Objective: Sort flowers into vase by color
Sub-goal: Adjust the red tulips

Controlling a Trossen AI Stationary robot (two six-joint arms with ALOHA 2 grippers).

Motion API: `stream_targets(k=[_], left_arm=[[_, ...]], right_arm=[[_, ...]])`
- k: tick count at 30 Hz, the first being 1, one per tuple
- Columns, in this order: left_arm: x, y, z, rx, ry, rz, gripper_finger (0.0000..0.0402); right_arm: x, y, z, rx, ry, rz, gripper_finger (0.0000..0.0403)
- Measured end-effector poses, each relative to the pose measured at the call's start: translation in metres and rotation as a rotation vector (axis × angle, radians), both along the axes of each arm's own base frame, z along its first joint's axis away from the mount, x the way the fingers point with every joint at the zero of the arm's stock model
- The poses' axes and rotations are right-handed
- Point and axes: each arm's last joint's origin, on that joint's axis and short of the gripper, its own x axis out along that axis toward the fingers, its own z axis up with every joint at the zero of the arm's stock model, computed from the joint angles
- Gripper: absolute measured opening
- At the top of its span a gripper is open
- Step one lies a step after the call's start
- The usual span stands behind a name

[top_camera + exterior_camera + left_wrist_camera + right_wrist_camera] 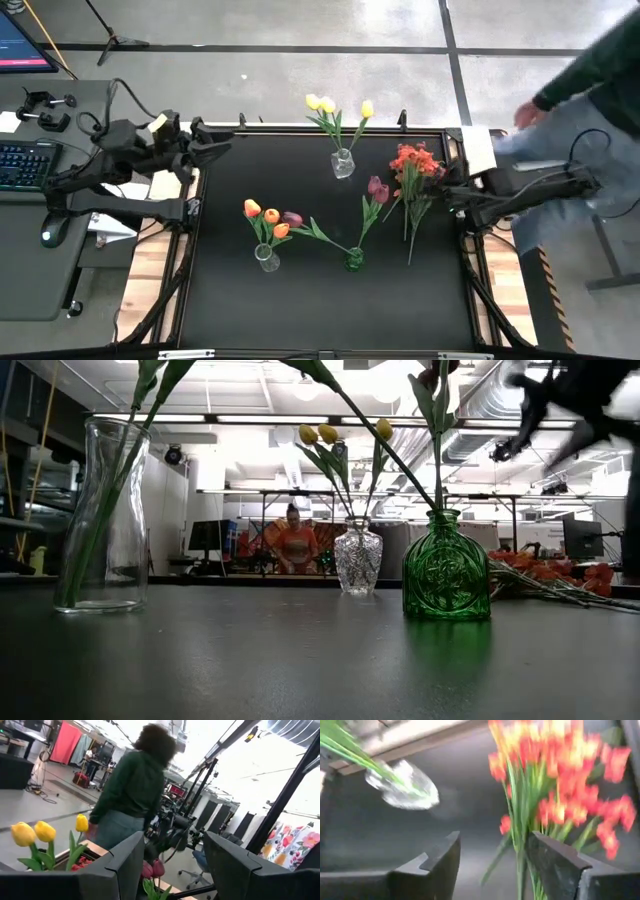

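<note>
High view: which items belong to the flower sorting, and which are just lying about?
Job:
yellow tulips
orange tulips
maroon tulips
red bunch
three vases

Lying about:
keyboard
mouse
paper

A large open robotics lab or workshop: polished concrete floor (300, 80) marked with dark tape lines, exposed ceiling ducts (470, 420) and strip lights overhead, and rows of workbenches with monitors (205, 538) far across the room. Left of the black table (320, 300), a keyboard (25, 165) and mouse (50, 237) sit on a grey desk.
</note>
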Motion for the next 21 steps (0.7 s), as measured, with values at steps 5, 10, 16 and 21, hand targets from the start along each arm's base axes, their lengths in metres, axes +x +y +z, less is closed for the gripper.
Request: stream_targets(k=[5,10,16,21], left_arm=[[-0.007,0.0,-0.003,0.03,0.038,0.042,0.0193],[-0.004,0.002,-0.008,-0.012,0.086,0.075,0.0193],[0.007,0.003,-0.012,-0.016,0.123,0.07,0.019],[0.021,0.001,-0.019,-0.042,0.181,0.025,0.0168]], right_arm=[[0.003,-0.002,0.07,-0.228,-0.164,0.102,0.0221],[0.046,0.015,0.123,-0.444,-0.403,0.464,0.018],[0.126,0.055,0.113,-0.521,-0.38,0.809,0.0034],[0.178,0.096,0.102,-0.44,-0.319,1.056,0.0015]])
